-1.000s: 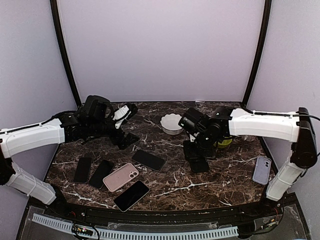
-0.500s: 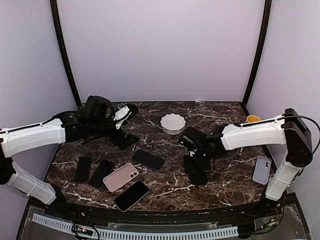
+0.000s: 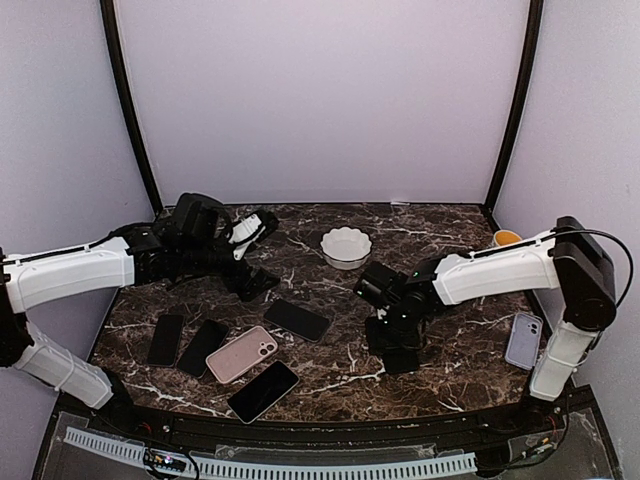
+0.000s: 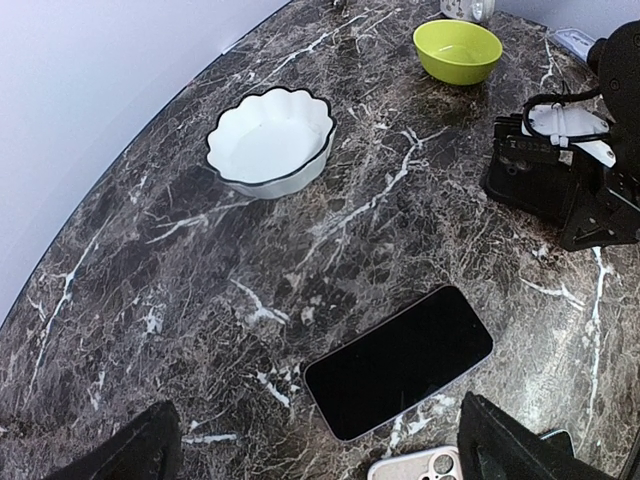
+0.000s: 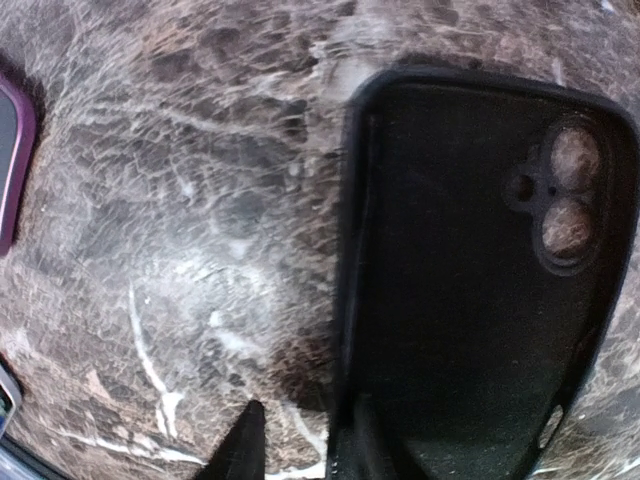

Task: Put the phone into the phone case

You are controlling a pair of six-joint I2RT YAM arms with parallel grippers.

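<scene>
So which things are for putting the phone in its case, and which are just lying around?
For the job: empty black case; black phone, probably the one to go in; right tool, at the case's edge.

Just lying about: white bowl; green bowl; pink case; lilac phone or case; other dark phones.

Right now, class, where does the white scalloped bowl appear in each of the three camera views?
Top external: the white scalloped bowl sits at the back middle of the table.
Left wrist: upper left of centre, left of the green bowl.
Right wrist: not in it; only the black phone case and the edges of two phones on marble.
Shared landmark: the black phone lying flat, in the top and left wrist views, and partly at the left edge of the right wrist view.
</scene>
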